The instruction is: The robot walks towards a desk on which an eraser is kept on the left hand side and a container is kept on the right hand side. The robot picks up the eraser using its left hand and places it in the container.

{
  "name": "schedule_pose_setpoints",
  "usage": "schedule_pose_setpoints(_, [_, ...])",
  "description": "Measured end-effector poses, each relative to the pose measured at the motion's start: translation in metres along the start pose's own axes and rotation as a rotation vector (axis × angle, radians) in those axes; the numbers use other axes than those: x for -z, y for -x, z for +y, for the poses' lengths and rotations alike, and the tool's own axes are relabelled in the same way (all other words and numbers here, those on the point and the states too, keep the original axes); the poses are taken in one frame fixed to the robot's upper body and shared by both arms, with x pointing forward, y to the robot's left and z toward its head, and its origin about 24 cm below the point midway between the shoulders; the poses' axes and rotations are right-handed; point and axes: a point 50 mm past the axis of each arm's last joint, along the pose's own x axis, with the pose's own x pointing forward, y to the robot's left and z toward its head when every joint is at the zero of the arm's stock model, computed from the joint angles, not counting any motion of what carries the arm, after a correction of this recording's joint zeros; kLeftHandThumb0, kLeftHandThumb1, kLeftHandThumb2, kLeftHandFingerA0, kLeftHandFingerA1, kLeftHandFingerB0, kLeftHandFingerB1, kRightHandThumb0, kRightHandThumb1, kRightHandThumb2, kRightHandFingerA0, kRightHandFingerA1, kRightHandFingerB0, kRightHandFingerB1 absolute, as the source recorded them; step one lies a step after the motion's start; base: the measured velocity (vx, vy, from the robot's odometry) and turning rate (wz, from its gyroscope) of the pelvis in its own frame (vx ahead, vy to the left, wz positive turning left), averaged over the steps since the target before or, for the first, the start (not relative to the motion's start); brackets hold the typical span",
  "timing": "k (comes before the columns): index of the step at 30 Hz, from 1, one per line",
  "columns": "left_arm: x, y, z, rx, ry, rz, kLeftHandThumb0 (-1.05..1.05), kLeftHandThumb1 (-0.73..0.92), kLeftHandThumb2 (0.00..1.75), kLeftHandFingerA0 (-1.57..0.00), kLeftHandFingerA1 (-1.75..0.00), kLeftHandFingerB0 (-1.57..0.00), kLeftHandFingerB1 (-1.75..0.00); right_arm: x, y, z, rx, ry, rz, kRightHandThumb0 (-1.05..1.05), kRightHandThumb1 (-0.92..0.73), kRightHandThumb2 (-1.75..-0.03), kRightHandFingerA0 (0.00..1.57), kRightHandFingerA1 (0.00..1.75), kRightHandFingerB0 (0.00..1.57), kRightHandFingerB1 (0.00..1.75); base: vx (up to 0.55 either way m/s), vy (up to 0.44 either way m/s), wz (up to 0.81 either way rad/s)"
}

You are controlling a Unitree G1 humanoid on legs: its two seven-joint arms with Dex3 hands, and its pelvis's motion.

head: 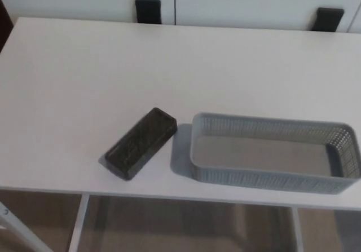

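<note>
While you look down from the head view, neither robot hand shows, so their state cannot be told. You have the eraser (141, 144) lying flat on the white desk (73, 77), angled, near the front edge. Its upper end sits just beside the left end of the grey mesh container (265, 178), apart from it. Two dark brackets (148, 10) sit behind the far edge.

One eraser (141, 144) and one grey mesh container (274, 178) sit on one white table (84, 77). Two black objects (148, 10) show beyond its far edge.
</note>
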Motion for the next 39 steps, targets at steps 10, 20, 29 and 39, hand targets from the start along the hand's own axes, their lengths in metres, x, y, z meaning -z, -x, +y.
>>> schedule_pose_setpoints(10, [0.000, 0.000, -0.003, 0.011, -0.006, 0.001, -0.35, 0.54, 0.56, -0.42, -0.43, -0.29, -0.30, -0.002, 0.000, -0.001, 0.002, 0.007, -0.006, -0.22, -0.43, -0.88, 0.45, 0.63, 0.19, 0.51, 0.00, -0.089, 0.03])
schedule_pose_setpoints(20, [0.001, 0.000, -0.004, 0.015, -0.010, 0.002, -0.41, 0.55, 0.57, -0.42, -0.40, -0.32, -0.31, -0.001, 0.000, 0.000, -0.002, 0.011, -0.001, -0.24, -0.64, -0.58, 0.53, 0.50, 0.32, 0.38, 0.00, -0.017, 0.00])
schedule_pose_setpoints(29, [-0.019, 0.009, -0.034, 0.229, -0.235, -0.107, -0.49, 0.57, 0.58, -0.36, -0.32, -0.43, -0.35, 0.000, 0.000, 0.002, -0.012, 0.016, 0.005, -0.26, -0.63, -0.58, 0.52, 0.50, 0.31, 0.38, 0.00, 0.000, 0.00])
schedule_pose_setpoints(39, [-0.071, 0.029, -0.049, 0.445, -0.375, -0.327, -0.73, 0.50, 0.88, -0.29, -0.44, -0.48, -0.50, 0.000, -0.002, 0.004, -0.022, 0.020, 0.006, -0.27, -0.63, -0.58, 0.54, 0.50, 0.32, 0.38, 0.00, 0.000, 0.00])
